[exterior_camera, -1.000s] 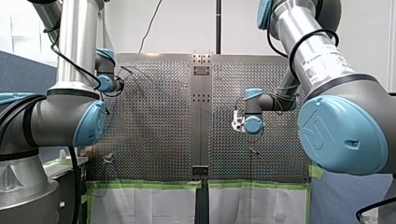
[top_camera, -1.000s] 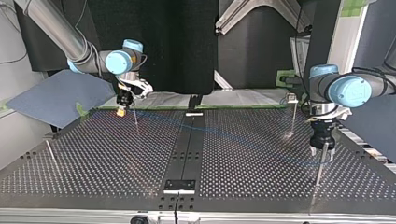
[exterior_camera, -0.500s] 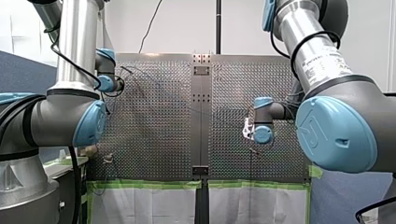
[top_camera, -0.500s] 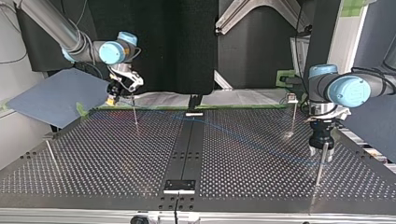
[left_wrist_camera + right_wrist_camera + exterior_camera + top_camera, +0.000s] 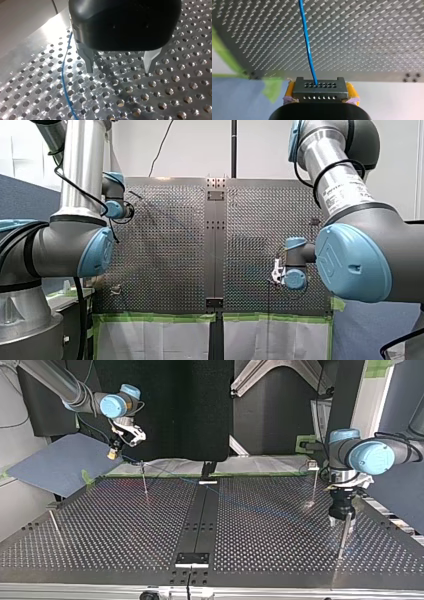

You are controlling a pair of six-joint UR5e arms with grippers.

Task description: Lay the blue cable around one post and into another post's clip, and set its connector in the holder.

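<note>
A thin blue cable (image 5: 307, 45) runs into a black connector block (image 5: 320, 86), and my right gripper (image 5: 320, 94) is shut on that block with its yellow pads (image 5: 289, 92). In the top view my right gripper (image 5: 114, 453) hangs above the table's far left corner, behind a thin post (image 5: 144, 481). From there the cable (image 5: 235, 500) stretches across the plate toward my left gripper (image 5: 341, 521). My left gripper (image 5: 120, 70) stands open just above the plate with nothing between its metal fingers, and the cable (image 5: 64, 82) lies beside one finger. A post (image 5: 342, 537) stands right by it.
A post with a clip on top (image 5: 313, 480) stands at the top view's right, behind my left gripper. Another post (image 5: 54, 525) leans at its left edge. Small fixtures (image 5: 192, 558) sit on the dark centre strip. Green tape (image 5: 160, 317) marks the plate's near edge in the front view.
My right gripper has carried the connector up and toward the top view's left, past the post, pulling the cable tauter. My left gripper has risen slightly and stays open.
</note>
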